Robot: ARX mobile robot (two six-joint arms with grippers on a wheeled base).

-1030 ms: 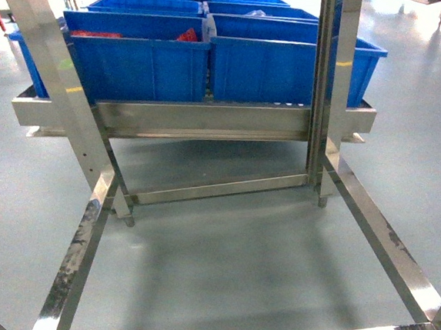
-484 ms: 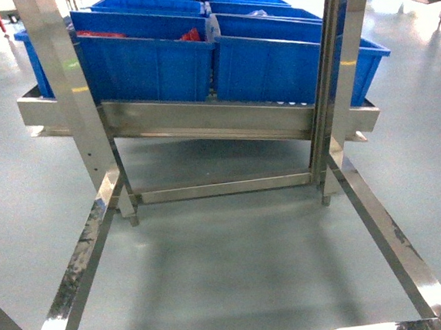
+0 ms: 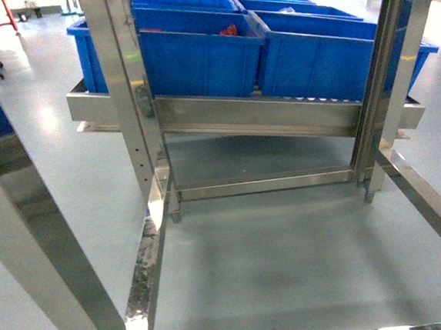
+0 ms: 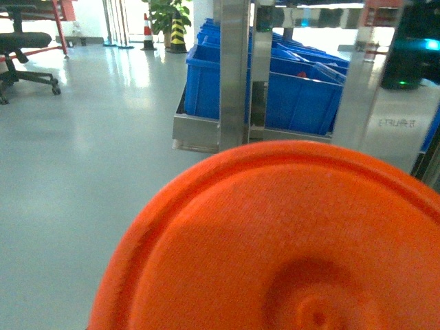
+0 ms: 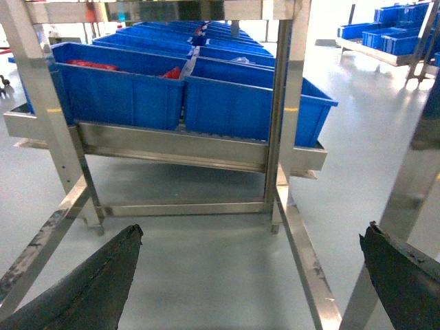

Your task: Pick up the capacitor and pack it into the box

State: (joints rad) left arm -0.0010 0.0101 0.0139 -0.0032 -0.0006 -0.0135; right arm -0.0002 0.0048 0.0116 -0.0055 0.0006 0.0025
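Right gripper (image 5: 251, 285) hangs with its two black, worn fingers (image 5: 89, 285) spread wide apart, nothing between them. The left claw is partly closed on the capacitor: a round orange plastic disc (image 4: 275, 240) fills its wrist view. No pink box shows in any view; only big blue plastic bins (image 3: 203, 54) sit at twelve o'clock on a stainless steel rack (image 3: 262, 111). The capacitor is likely light, rigid and smooth-sided, best pinched across its body, not its leads.
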